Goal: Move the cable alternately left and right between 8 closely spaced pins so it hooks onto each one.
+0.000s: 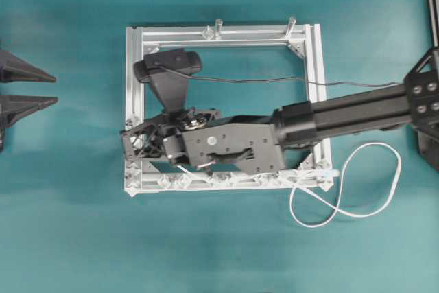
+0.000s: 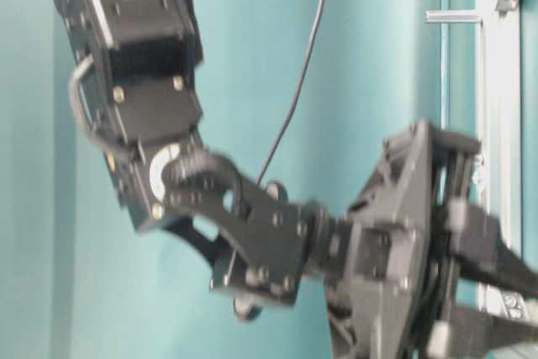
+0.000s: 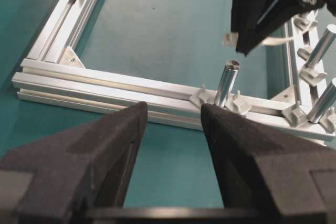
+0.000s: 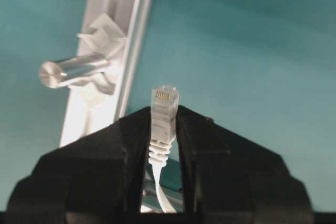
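Overhead: right gripper (image 1: 160,127) is reaching over the frame (image 1: 134,101) by the pins (image 1: 226,179), cable (image 1: 357,190) looping on the counter (image 1: 68,238); left wrist: left fingers (image 3: 105,156) are sitting released; right wrist: right fingers (image 4: 199,140) are clamping the cable's plug (image 4: 164,116).

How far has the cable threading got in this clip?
Done: the right gripper has gripped the thin white cable just behind its clear plug. In hand: it is carrying the plug over the silver aluminium frame. Left: the pin weaving; how many are hooked is hidden under the arm, and slack loops outside.
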